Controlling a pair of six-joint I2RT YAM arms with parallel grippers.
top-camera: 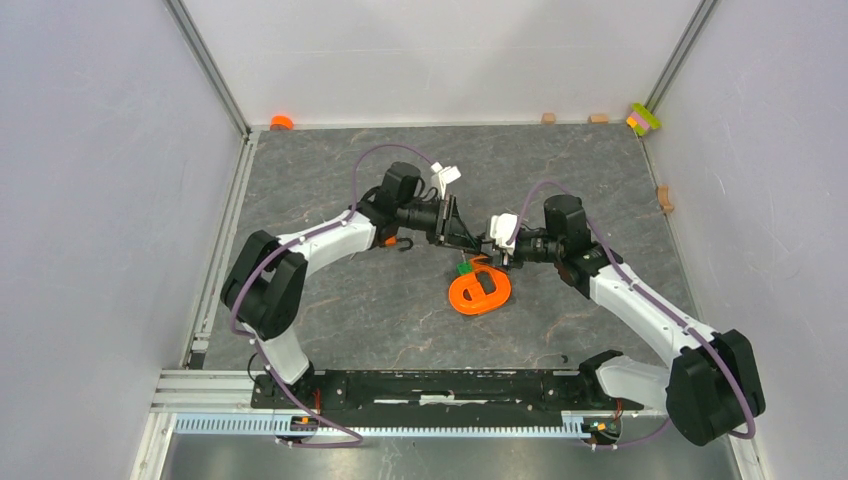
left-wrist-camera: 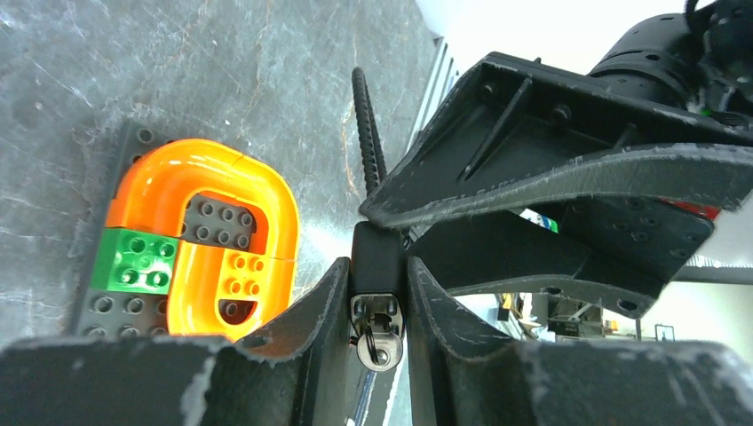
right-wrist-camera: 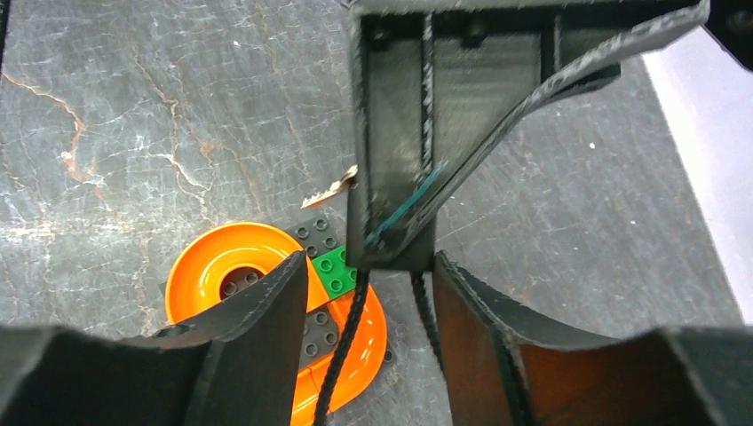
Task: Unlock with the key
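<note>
**Two arms meeting over the middle of the stone-patterned table.**

- **Left gripper.** The left gripper has its jaws drawn narrow. They pinch a small cable lock by its black body.
- **The lock.** Its silvery end, with a round hole in it, points back towards the left wrist camera. A braided black cable runs away from the far end.
- **Right gripper.** The right gripper faces the left one head-on. Its jaws stand apart and straddle the lock's far end, with one fingertip close against the black body and a clear gap beside the other. Two strands of the cable hang down between its fingers.
- **The key.** It cannot be picked out with certainty in any of the three views, so its place relative to either pair of jaws cannot be told. In the right wrist view a pale sliver with a jagged edge shows just beside the left gripper's flank. What it is cannot be told.
- **Below the meeting point.** An orange ring piece lies on a dark grey studded baseplate, with a green brick set into one side.
- **Orange padlock.** A small orange padlock with a black shackle lies on the table under the left forearm, well apart from both pairs of jaws.
- **White camera.** A white camera stands up from the left wrist. Any print on it is too small to read.
</note>
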